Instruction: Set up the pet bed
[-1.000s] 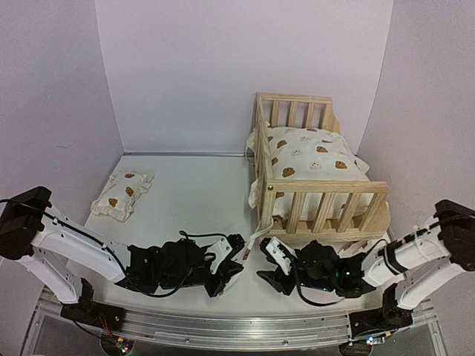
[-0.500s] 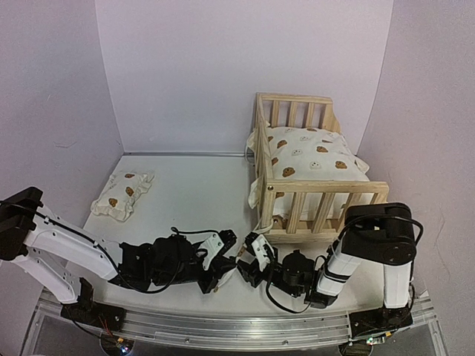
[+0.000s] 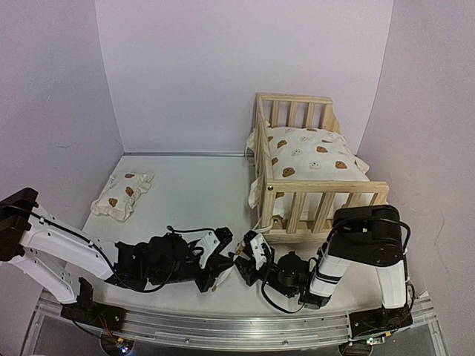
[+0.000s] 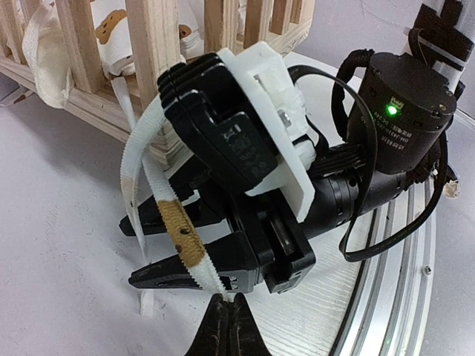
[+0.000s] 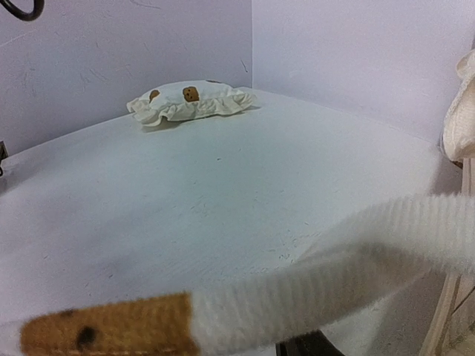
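At the near edge of the counter [image 3: 193, 200] the two arms meet tip to tip. The left end effector [image 4: 226, 315] has its fingers pressed together, pinching the free end of a cream tie [image 4: 180, 231] that bears a brown patch. Just beyond it the right end effector [image 4: 132, 254] faces it with its black fingers spread, and the tie lies across the gap between them. From there the tie runs up and back to the near corner of the pine frame [image 3: 320, 194], which stands just behind the right end effector at the right of the counter. The bear-print cushion [image 3: 312, 159] lies inside the frame. The small pillow [image 3: 122, 193] lies well apart at the counter's left side.
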